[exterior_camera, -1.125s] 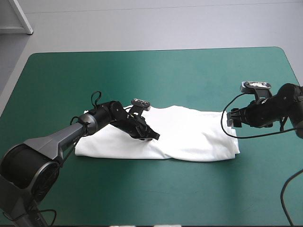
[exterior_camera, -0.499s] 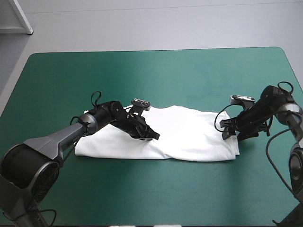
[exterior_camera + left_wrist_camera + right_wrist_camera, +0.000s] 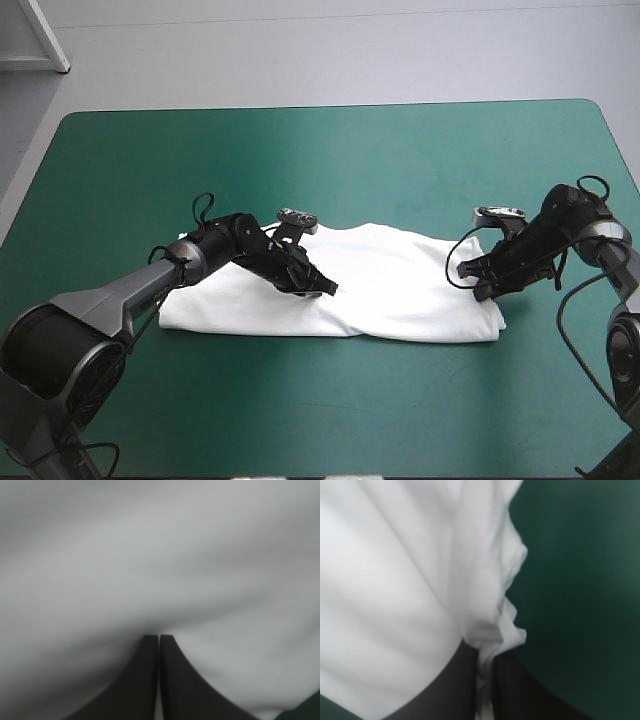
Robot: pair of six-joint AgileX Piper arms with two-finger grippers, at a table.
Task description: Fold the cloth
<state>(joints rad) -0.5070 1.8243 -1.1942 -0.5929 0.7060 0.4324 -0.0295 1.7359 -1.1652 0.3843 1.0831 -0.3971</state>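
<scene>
The white T-shirt (image 3: 400,290) lies as a long folded strip across the middle of the teal-green table. My left gripper (image 3: 326,289) rests low on the strip's middle, its black fingers shut, holding none of the cloth. In the left wrist view the left gripper (image 3: 159,637) shows a thin pale line between its fingers and the T-shirt (image 3: 160,555) fills everything ahead. My right gripper (image 3: 470,276) sits at the strip's right end. In the right wrist view the right gripper (image 3: 481,649) is shut on the ruffled, layered edge of the T-shirt (image 3: 395,580).
Bare teal-green cover (image 3: 330,160) surrounds the shirt on all sides, with wide room toward the far edge and toward the near edge. Teal-green cover (image 3: 580,580) shows beside the gripped edge.
My right gripper has moved left from beside the shirt's right end onto it, dropped lower, and gone from open to shut on the edge. The left arm has not moved.
</scene>
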